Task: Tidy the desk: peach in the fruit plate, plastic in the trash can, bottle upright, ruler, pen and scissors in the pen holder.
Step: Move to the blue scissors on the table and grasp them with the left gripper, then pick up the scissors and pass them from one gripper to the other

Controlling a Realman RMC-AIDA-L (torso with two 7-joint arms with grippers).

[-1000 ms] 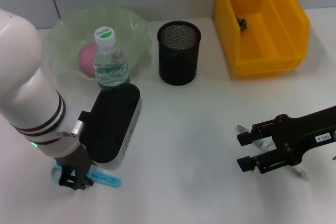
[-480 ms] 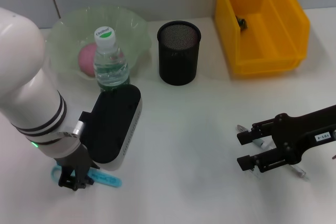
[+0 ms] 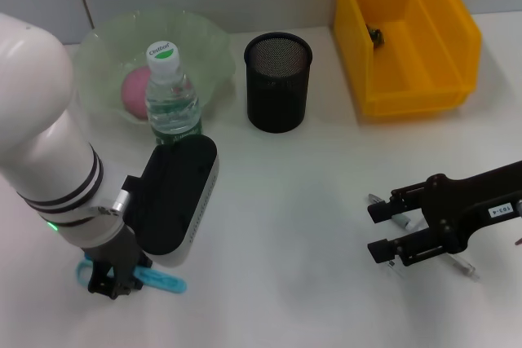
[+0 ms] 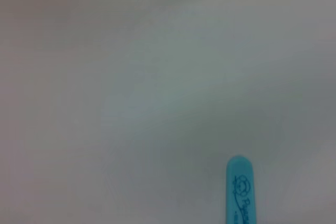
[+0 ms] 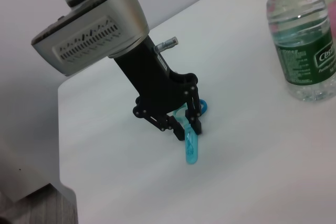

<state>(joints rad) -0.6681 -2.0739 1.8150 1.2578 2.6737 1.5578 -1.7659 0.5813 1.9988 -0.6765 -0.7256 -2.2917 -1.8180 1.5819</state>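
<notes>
The blue scissors (image 3: 160,280) are pinched at the handle by the left gripper (image 3: 112,281), near the desk's (image 3: 285,201) front edge; most of the handle is hidden. The right gripper (image 3: 382,232) is held spread over a pen (image 3: 457,262). Open desk lies between. The mesh pen holder (image 3: 277,81) is set well behind.

The white counter (image 3: 294,201) carries a pale green fruit plate (image 3: 98,46) at the far left, with an upright bottle (image 3: 171,95) just before it. Near them stand a black mesh pen holder (image 3: 278,81) and a yellow bin (image 3: 404,34). Blue scissors (image 3: 159,280) lie at the near left.
</notes>
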